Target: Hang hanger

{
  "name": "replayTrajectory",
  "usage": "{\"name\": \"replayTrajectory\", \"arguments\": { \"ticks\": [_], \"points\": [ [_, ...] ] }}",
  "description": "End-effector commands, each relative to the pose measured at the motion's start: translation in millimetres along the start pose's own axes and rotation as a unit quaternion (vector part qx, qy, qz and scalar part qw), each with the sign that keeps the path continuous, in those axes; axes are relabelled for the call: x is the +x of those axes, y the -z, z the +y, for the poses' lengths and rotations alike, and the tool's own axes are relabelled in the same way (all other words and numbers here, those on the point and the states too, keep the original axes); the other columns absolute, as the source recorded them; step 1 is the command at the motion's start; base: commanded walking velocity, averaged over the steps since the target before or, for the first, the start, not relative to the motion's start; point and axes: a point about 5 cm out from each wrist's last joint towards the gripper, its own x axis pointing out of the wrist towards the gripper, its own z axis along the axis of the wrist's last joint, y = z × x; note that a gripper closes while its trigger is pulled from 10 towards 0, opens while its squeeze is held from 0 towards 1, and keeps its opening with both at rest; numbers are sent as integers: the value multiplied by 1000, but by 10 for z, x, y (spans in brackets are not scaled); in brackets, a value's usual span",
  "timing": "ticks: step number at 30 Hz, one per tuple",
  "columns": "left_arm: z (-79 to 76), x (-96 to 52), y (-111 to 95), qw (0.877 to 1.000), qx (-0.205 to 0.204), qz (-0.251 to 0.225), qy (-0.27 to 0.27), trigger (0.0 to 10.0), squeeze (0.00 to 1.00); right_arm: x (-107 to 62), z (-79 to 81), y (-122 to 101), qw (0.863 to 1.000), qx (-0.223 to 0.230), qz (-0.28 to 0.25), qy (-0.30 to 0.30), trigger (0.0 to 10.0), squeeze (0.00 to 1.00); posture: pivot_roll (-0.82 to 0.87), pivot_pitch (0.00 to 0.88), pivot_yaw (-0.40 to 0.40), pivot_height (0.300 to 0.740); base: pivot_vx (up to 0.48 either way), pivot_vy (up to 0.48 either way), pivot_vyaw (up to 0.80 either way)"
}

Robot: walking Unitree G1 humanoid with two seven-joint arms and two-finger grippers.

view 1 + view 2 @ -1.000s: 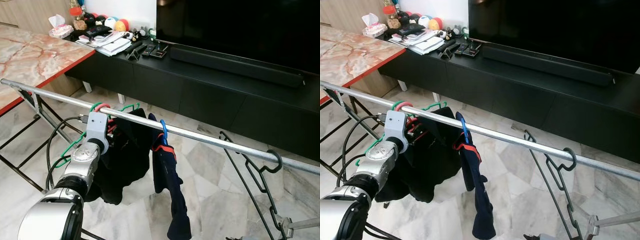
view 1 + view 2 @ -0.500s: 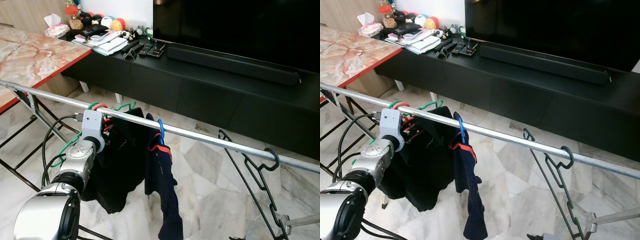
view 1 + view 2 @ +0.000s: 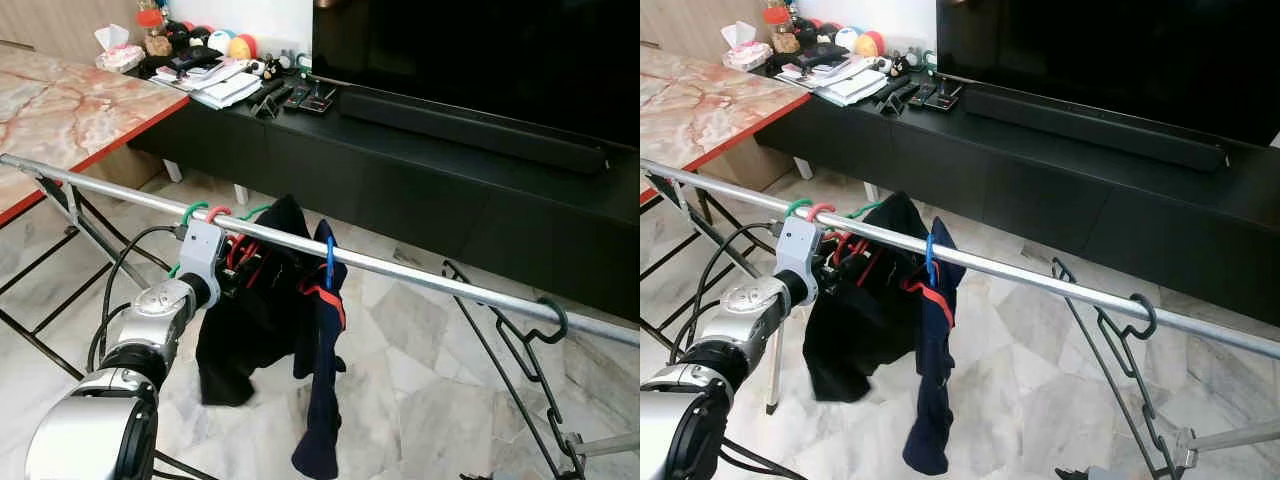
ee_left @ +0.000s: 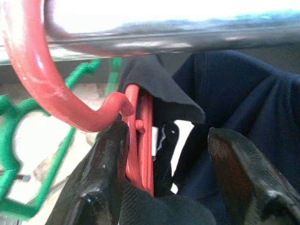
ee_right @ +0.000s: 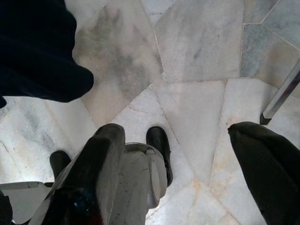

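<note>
Left wrist view: left pincer (image 4: 173,187) spread wide, seemingly around red hanger (image 4: 140,140) under rail (image 4: 187,23).

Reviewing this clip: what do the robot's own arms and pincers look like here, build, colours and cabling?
The left arm is rounded silver metal segments with black joints, ending in a pale grey boxy wrist block. Black cables loop beside it. The left pincer has two long matte black fingers with a textured surface. The right pincer has the same dark fingers.
</note>
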Motion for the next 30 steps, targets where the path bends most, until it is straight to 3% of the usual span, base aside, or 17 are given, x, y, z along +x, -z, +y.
{"name": "replayTrajectory", "arguments": {
  "ticks": [1, 5, 10, 13, 20, 22, 30],
  "points": [
    [-23, -44, 107, 1000, 6, 22, 21, 10000, 0, -13, 0, 65, 1000, 1, 9, -1, 10000, 0, -128, 151, -17, 740, 0, 0, 0],
    [-46, -61, 131, 999, 6, 23, 34, 10000, 0, -11, 11, 64, 1000, 2, 9, -2, 10000, 0, -124, 150, -16, 740, 0, 0, 0],
    [-262, -89, 219, 992, -1, 20, 122, 10000, 0, -6, 26, 57, 1000, 3, 9, -4, 10000, 0, -118, 149, -15, 740, 0, 0, 0],
    [-272, -112, 253, 991, 1, 28, 127, 10000, 0, -4, 32, 53, 1000, 3, 8, -5, 10000, 0, -118, 148, -13, 740, 0, 0, 0],
    [-126, -73, 191, 999, -4, 41, 24, 10000, 0, -3, 35, 48, 1000, 2, 8, -7, 10000, 0, -108, 148, -16, 740, 0, 0, 0],
    [-51, -32, 90, 998, -36, 32, -40, 10000, 0, -1, 41, 47, 1000, -1, 10, -10, 10000, 0, -103, 145, -17, 740, 0, 0, 0],
    [-19, 45, 5, 991, -64, 47, -105, 10000, 0, 1, 53, 44, 1000, -1, 9, -13, 10000, 0, -104, 139, -13, 740, 0, 0, 0]
  ]
}}
